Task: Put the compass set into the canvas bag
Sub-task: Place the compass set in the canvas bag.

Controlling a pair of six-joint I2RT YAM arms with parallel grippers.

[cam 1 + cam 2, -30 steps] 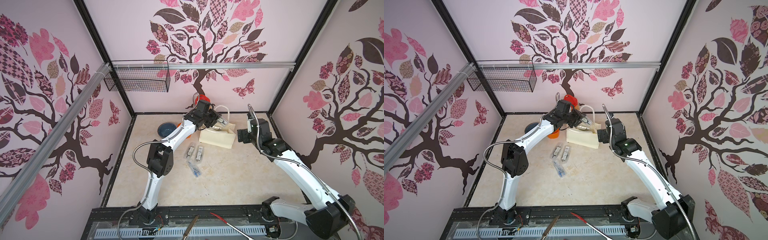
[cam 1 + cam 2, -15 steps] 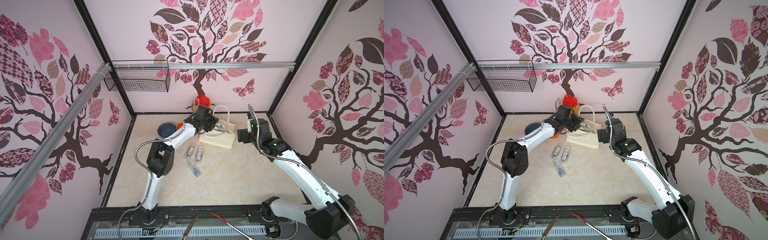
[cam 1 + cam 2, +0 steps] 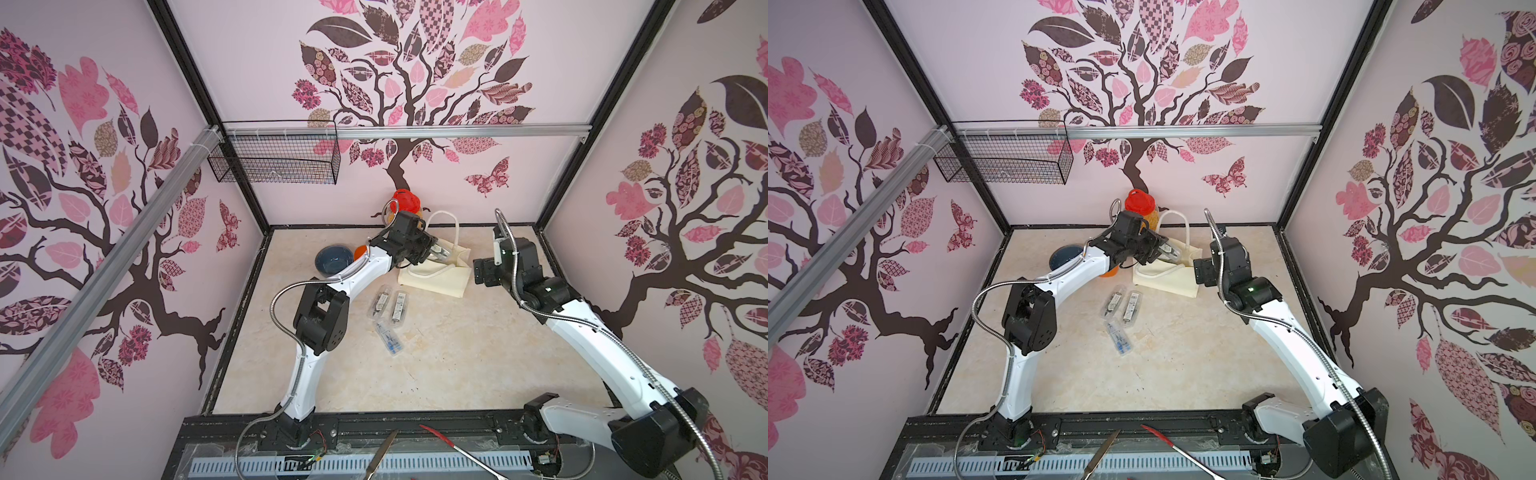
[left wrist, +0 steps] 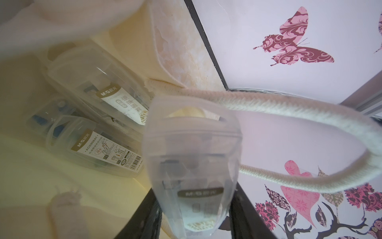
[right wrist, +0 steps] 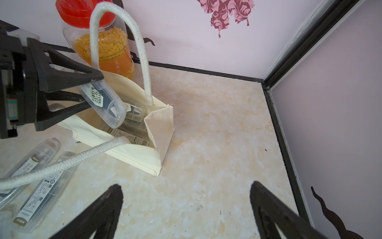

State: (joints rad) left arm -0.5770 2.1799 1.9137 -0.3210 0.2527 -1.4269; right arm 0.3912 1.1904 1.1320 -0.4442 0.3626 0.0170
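Observation:
The cream canvas bag (image 3: 436,282) (image 3: 1167,282) (image 5: 134,153) stands open at the back of the table. My left gripper (image 3: 436,251) (image 3: 1165,252) (image 4: 192,207) is shut on a clear plastic compass set (image 4: 192,161) (image 5: 103,103). The set is tilted, with its lower end over the bag's mouth. Three more compass sets (image 4: 93,149) lie inside the bag. Three others (image 3: 390,316) (image 3: 1121,316) lie on the table in front of it. My right gripper (image 3: 478,270) (image 5: 186,185) hangs open beside the bag's right end, holding nothing.
A red-lidded jar (image 3: 405,201) (image 5: 103,47) stands against the back wall behind the bag. A blue bowl (image 3: 332,259) and an orange cup (image 3: 360,251) sit to the left under my left arm. A wire basket (image 3: 274,160) hangs on the wall.
My left gripper has sunk a little toward the bag's mouth with the compass set in it. The right arm has stayed in place.

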